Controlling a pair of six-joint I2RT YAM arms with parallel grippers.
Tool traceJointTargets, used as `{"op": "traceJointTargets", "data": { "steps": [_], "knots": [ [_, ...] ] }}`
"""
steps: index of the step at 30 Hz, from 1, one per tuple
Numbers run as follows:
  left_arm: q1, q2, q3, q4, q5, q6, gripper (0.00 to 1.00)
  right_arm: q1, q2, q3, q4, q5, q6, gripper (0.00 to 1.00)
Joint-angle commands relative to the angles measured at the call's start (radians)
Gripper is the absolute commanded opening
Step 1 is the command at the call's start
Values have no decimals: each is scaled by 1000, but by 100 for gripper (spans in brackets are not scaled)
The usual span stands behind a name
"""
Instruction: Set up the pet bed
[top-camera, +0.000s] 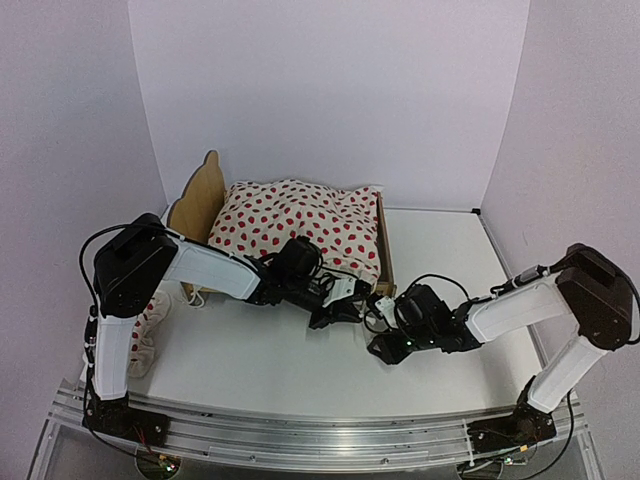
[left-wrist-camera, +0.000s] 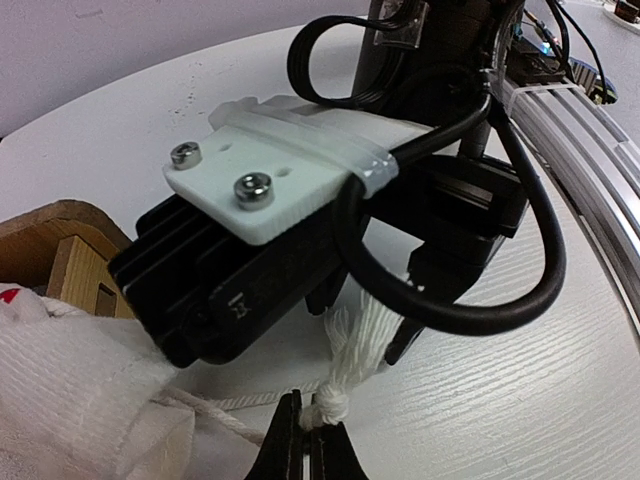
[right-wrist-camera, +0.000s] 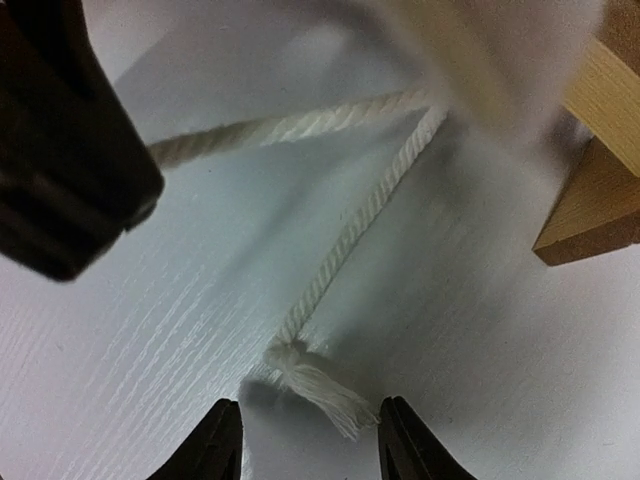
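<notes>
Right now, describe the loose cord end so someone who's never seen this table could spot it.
Find the pet bed, back left on the table, and go to its near right corner, where two white cords trail from the dotted cloth. The loose end lies frayed on the table inside the open right claw; the other cord is pinched in the left claw.
</notes>
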Motion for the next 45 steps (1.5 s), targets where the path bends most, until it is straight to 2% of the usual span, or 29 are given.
{"op": "traceJointTargets", "data": {
  "steps": [1, 7, 9, 13, 17, 20, 23, 28, 32, 35, 40, 43, 45],
  "knots": [
    [7, -58, -4, 3, 11, 7, 0, 4, 39, 10, 22, 42, -15, 35],
    [9, -56, -5, 3, 3, 7, 0, 5, 31, 7, 21, 14, -31, 4],
    [10, -55, -7, 0, 2, 9, 0, 4, 12, 7, 20, -16, -37, 0],
    [17, -55, -8, -4, 0, 10, 0, 4, -51, -13, 12, -57, -79, 0],
    [20, -56, -7, -5, 0, 13, 0, -7, -102, -50, 26, -95, -193, 9],
    [32, -56, -3, -6, 3, 0, 0, -82, -117, -67, 96, -197, -221, 17],
    [43, -52, 3, -20, 22, -9, 0, -128, -63, -34, 125, -300, -268, 23],
    [43, -52, 6, -30, 33, -9, 0, -134, 57, 26, 125, -383, -310, 35],
    [45, -52, 3, -29, 25, -9, 0, -134, 108, 25, 125, -438, -289, 38],
    [46, -52, 2, -29, 25, -9, 0, -132, 98, -1, 114, -395, -280, 32],
    [46, -51, -2, -35, 33, 8, 0, -130, 21, -38, 17, -256, -272, 3],
    [44, -50, -11, -66, 51, 70, 0, -131, -46, -37, -25, -248, -199, 0],
    [34, -49, -22, -80, 49, 106, 4, -131, -95, -28, -34, -273, -134, 0]
  ]
}}
